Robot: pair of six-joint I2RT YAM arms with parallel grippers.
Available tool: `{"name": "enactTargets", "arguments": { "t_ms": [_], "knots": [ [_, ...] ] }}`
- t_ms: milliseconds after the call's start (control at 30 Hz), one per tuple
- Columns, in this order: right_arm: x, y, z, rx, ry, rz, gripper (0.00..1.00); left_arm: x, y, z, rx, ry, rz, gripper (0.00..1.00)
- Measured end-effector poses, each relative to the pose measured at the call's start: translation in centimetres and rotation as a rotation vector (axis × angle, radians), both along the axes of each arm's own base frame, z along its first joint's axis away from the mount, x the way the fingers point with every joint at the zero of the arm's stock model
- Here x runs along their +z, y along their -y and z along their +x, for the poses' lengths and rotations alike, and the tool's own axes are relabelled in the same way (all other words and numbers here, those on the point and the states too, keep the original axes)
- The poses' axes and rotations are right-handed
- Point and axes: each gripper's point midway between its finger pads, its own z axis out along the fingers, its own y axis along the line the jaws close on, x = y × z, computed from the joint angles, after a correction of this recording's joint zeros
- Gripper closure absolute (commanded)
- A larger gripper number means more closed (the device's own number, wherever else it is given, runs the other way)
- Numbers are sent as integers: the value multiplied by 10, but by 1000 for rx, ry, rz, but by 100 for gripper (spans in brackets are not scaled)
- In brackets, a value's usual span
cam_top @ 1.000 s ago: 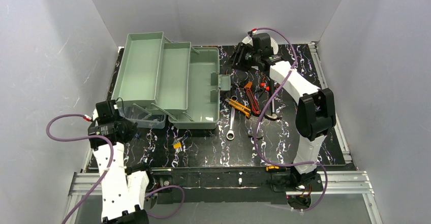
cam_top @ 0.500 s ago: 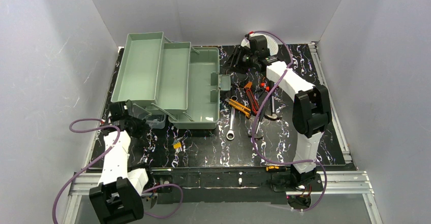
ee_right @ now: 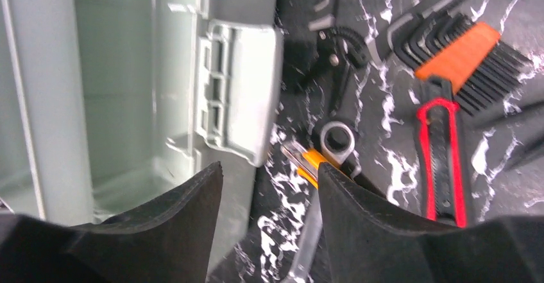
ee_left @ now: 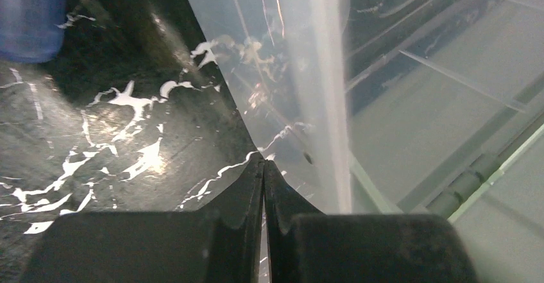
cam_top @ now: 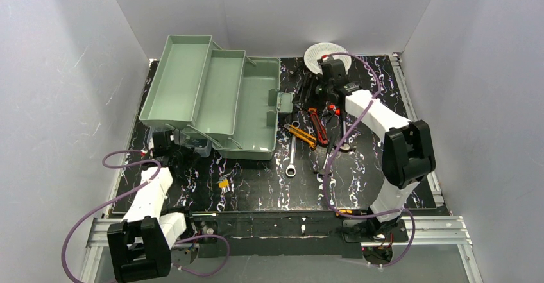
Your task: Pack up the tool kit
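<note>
Packing has hardly begun, by the look of it. On the left, the left jaws are pressed tight together with nothing between them, low over the black tabletop (cam_top: 269, 190). Their tips sit right at the edge of a see-through plastic piece (ee_left: 282, 71); I cannot tell if they touch it. Further ahead of those jaws stands the green toolbox (cam_top: 260, 113), wide open, with its two trays (cam_top: 186, 77) swung out to the side. The trays and the bottom of the box look bare. A small yellow thing (cam_top: 224, 183) lies alone on the tabletop, off to the right of the left jaws. Next come the right jaws, which are apart and hold nothing. They hang over the box's latch (ee_right: 237, 97), just in front of them. A little to their right lie a red and black knife (ee_right: 439, 148) and a set of bent keys in an orange holder (ee_right: 452, 55). A wrench (cam_top: 292, 154) and other small tools lie near, all outside the box. A white spool (cam_top: 321, 55) sits close behind these jaws. So every tool has yet to go in, and the box needs shutting.
</note>
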Motion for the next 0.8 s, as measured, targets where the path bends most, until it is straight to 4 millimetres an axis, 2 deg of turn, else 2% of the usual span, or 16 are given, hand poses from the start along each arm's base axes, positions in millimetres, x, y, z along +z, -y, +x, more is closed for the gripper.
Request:
{"name": "enactTargets", "arguments": {
  "t_ms": [133, 300, 400, 500, 667, 800],
  "knots": [
    [-21, 15, -28, 85, -1, -84, 27, 11, 0, 0, -46, 23, 34, 100],
    [-45, 27, -50, 201, -17, -187, 24, 51, -7, -7, -138, 70, 146, 99],
    [-53, 23, -54, 274, 3, -238, 25, 77, -12, -9, -176, 118, 217, 96],
    [-71, 14, -61, 352, 1, -315, 25, 96, -14, -16, -209, 163, 273, 92],
    [-105, -1, -71, 471, -11, -445, 26, 107, -15, -32, -257, 167, 325, 88],
    [-117, 2, -73, 486, -29, -485, 30, 120, -18, -41, -284, 182, 383, 83]
  ]
}}
